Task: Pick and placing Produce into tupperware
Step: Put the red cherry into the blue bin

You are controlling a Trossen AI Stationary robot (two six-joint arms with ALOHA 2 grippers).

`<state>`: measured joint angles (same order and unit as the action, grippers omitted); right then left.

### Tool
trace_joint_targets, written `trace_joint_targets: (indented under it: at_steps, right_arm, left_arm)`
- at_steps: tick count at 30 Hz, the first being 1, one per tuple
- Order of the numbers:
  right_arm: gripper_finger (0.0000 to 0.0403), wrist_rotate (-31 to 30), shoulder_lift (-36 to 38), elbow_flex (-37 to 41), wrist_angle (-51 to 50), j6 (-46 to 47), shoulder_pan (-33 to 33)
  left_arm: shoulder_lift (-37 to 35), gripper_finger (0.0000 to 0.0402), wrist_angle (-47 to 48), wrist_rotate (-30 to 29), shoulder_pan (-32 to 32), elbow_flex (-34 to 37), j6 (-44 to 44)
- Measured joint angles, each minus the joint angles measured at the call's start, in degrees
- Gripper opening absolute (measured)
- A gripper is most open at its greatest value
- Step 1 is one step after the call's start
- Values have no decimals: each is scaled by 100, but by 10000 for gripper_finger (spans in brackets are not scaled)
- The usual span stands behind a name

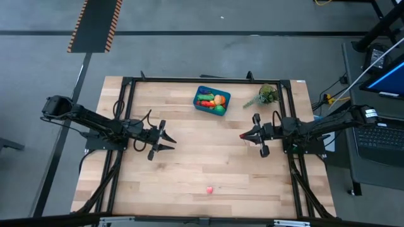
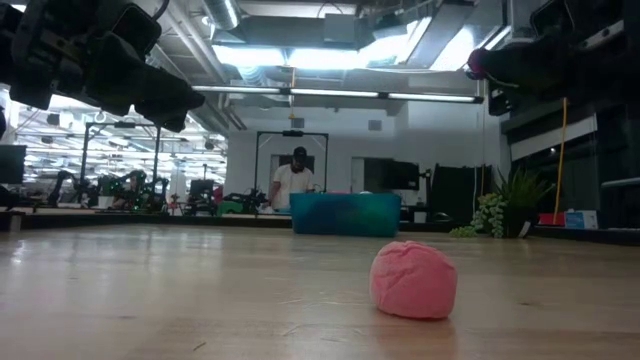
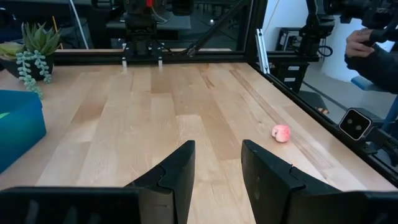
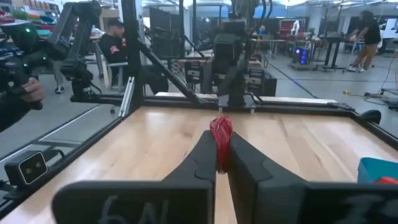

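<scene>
Hovering over the right side of the wooden surface [image 1: 189, 151], the right pincer [image 1: 243, 135] is clamped on a small red toy piece [image 4: 220, 132], which pokes out from between its fingers [image 4: 200, 160]; in the low view that piece shows dark against the ceiling lights, well above the wood. Across from it, the left pincer [image 1: 169, 140] hangs over the left middle of the surface with its fingers [image 3: 178, 171] spread apart and nothing between them. Over at the far edge sits the blue tub [image 1: 211, 101], already loaded with several bits of produce, orange, green and red among them. Just to its right is a leafy green plant sprig [image 1: 266, 96]. Down at the near edge, a lone pink toy fruit [image 1: 209, 188] lies on bare wood, well apart from both arms and from the tub; the low view has it sitting big in front with the tub far behind it. A person stands in the room beyond the surface.
</scene>
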<state>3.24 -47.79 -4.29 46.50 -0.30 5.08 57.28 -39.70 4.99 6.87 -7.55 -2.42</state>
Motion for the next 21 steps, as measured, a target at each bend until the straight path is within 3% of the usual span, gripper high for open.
trace_joint_targets:
  at_steps: [8, 16, 21]
  right_arm:
    - [22, -360, 0, 0, 4, 4, -104]
    - [22, -2119, -2, 0, -19, 20, -414]
    - [22, -2312, -7, -25, -67, 42, -674]
  left_arm:
    - [0, 124, 0, 0, 0, 0, 0]
    - [0, 124, 0, 0, 3, 0, -2]
    - [0, 124, 2, 0, 4, 0, -32]
